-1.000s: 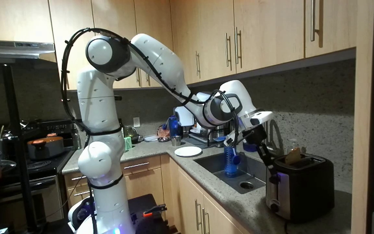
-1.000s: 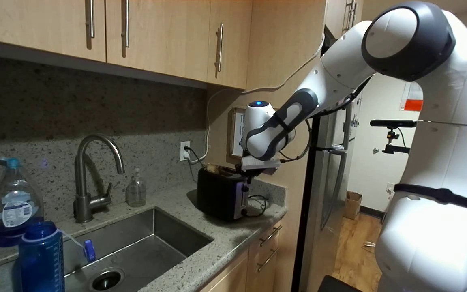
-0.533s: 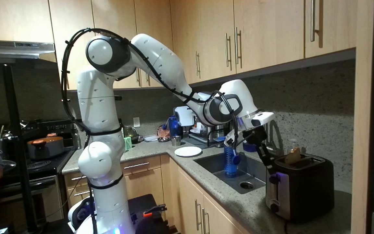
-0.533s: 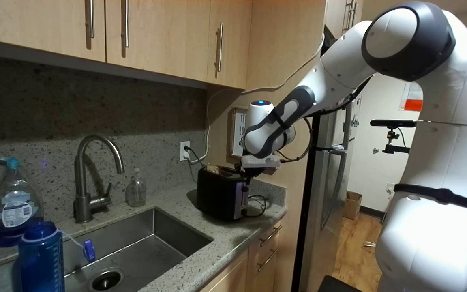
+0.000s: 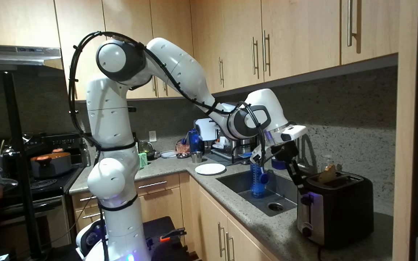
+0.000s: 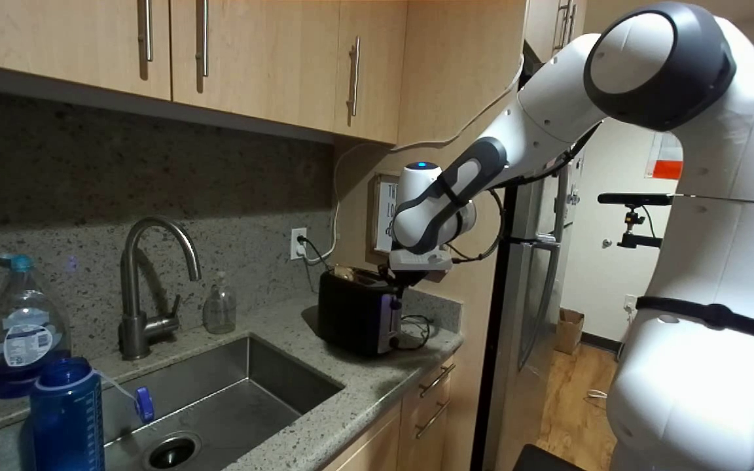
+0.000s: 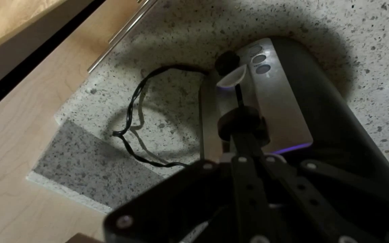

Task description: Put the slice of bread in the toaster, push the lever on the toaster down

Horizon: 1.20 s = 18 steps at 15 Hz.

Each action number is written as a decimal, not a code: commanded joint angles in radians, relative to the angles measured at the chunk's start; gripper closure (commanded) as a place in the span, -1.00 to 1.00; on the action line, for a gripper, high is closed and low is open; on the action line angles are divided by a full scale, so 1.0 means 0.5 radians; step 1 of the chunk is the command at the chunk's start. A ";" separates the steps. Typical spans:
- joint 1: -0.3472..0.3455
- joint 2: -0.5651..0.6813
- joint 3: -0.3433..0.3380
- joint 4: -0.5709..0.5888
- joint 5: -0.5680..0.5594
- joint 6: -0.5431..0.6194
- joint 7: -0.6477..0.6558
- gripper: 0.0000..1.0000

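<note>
The dark toaster (image 5: 350, 214) stands on the counter and shows in both exterior views (image 6: 351, 317); its steel lever side fills the middle of the wrist view (image 7: 284, 104). The slice of bread (image 5: 327, 175) sticks up out of one top slot and is just visible in an exterior view (image 6: 344, 273); it is out of the wrist view. My gripper (image 5: 301, 187) is shut and empty, its fingertips together at the black lever (image 7: 235, 123), which stands high on the toaster's front. The fingertips are just above or against the lever; I cannot tell which. The gripper overlaps it in the wrist view (image 7: 244, 140).
The sink (image 6: 288, 392) with its faucet (image 6: 131, 294) lies beside the toaster. A blue bottle (image 5: 257, 181), a white plate (image 5: 210, 169) and a soap bottle (image 6: 220, 307) stand around it. A black cord (image 7: 132, 104) lies on the counter by the toaster. Cabinets hang above.
My gripper has shifted slightly at about the same height since one second ago and has hardly moved in the last half second. Toaster, lever and bread look unchanged.
</note>
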 commanded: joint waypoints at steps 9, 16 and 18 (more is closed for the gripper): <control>0.031 0.006 -0.017 0.004 0.011 -0.048 -0.008 1.00; 0.031 0.015 -0.020 0.004 -0.003 -0.035 0.022 1.00; 0.029 0.018 -0.020 0.004 -0.020 -0.026 0.051 1.00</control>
